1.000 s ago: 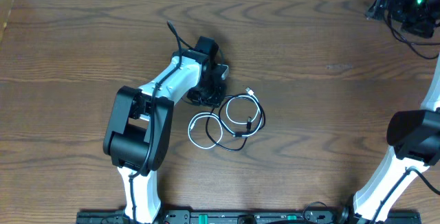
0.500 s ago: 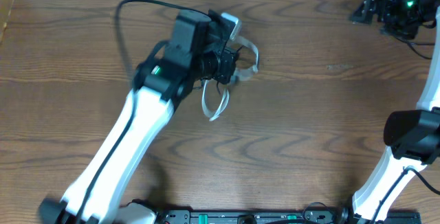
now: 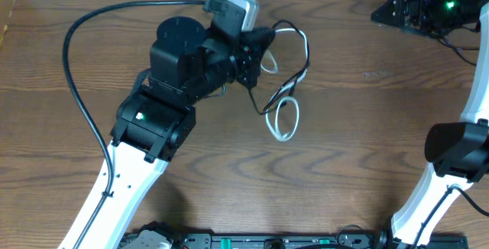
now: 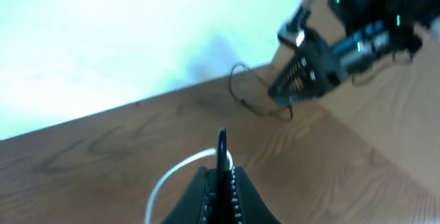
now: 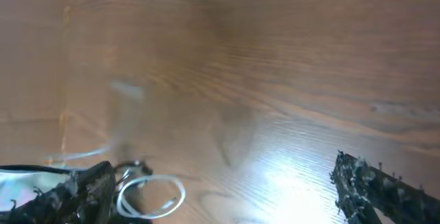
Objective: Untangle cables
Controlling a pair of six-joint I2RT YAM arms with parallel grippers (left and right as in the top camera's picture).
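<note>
Over the brown surface (image 3: 367, 165) I hold the left hand (image 3: 258, 49) high, clenched on both cables. That way the black cable (image 3: 276, 100) and the white cable (image 3: 285, 119) hang loose below it and their loops can drop apart. The right hand (image 3: 393, 10) waits released, spread wide at the far corner, well apart from them, likely ready to take a free end.

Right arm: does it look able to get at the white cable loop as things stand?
Probably yes. The right gripper is open and aimed that way, with only bare table between it and the white cable. The left gripper, shut on the cables, holds the upper end, leaving the loop free.
</note>
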